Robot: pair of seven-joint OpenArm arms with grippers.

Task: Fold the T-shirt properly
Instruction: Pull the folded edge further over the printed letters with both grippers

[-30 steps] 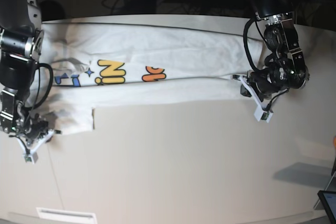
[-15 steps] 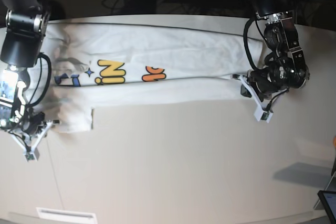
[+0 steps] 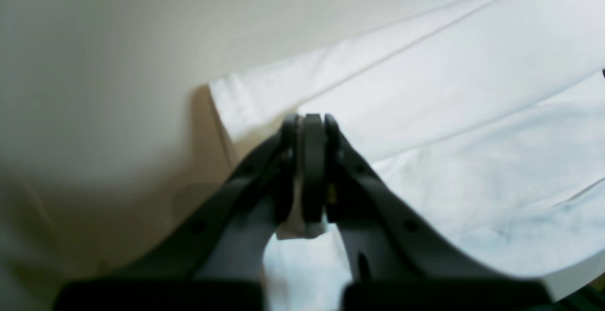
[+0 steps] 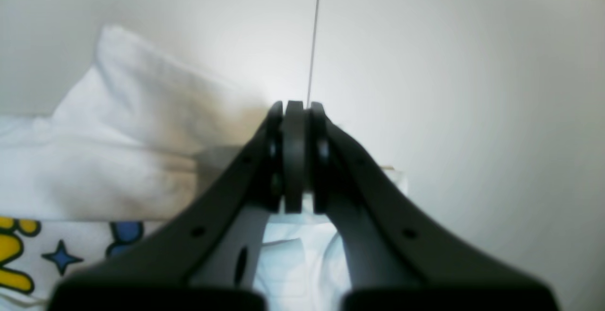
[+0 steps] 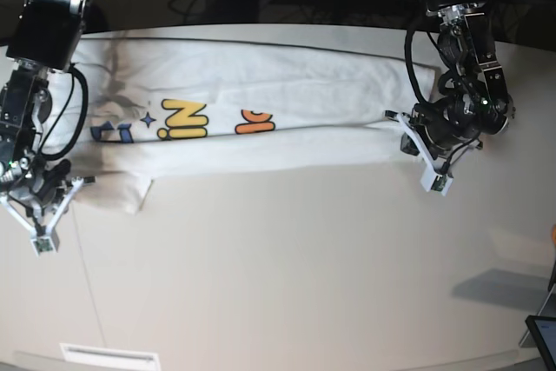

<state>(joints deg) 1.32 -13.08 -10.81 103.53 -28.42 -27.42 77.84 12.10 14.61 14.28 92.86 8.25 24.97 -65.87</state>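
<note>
The large white cotton T-shirt (image 5: pixel 261 115) with blue, yellow and orange lettering lies in a long band across the pale table (image 5: pixel 304 275). The base view alone shows its whole length. The left wrist view shows the left gripper (image 3: pixel 309 126), black jaws pressed together on a plain white hem corner. The right wrist view shows the right gripper (image 4: pixel 294 112) pinching white cloth beside a blue star print (image 4: pixel 60 256).
</note>
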